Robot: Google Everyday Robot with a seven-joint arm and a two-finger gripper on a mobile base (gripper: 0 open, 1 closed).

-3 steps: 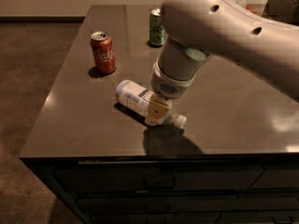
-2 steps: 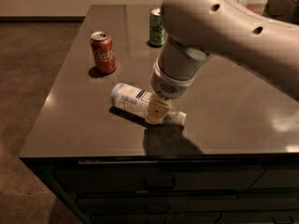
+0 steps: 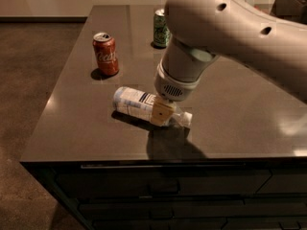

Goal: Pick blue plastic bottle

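**Table** (image 3: 240,123): dark, glossy top; the landmark for all entries below. Drawers (image 3: 163,195) run under its front edge. Brown floor (image 3: 33,85) lies to its left.

**Bottle** (image 3: 133,102): clear plastic, lying on its side on the table, near the front edge and about midway along it. Its base points to the table's left and slightly back. The white cap (image 3: 188,120) points right and slightly toward the front. The pale label (image 3: 139,99) wraps the body and carries a dark blue patch, turned upward. The bottle's shadow falls on the table toward the front edge.

**Red can** (image 3: 106,53): upright on the table, left of centre, farther back than the bottle and clear of it.

**Green can** (image 3: 161,28): upright on the table, toward the back edge, partly hidden behind the arm.

**Arm** (image 3: 230,28): pale, thick, entering from the table's right and back side. It bends down over the table's middle and ends in a round wrist with a vent grille.

**Gripper** (image 3: 163,113): tan, under the wrist, down at table height near the front edge. It sits at the bottle's neck end, between label and cap, and covers part of the bottle's near side. Whether it is open or clamped on the bottle cannot be told, as the wrist hides the far side.
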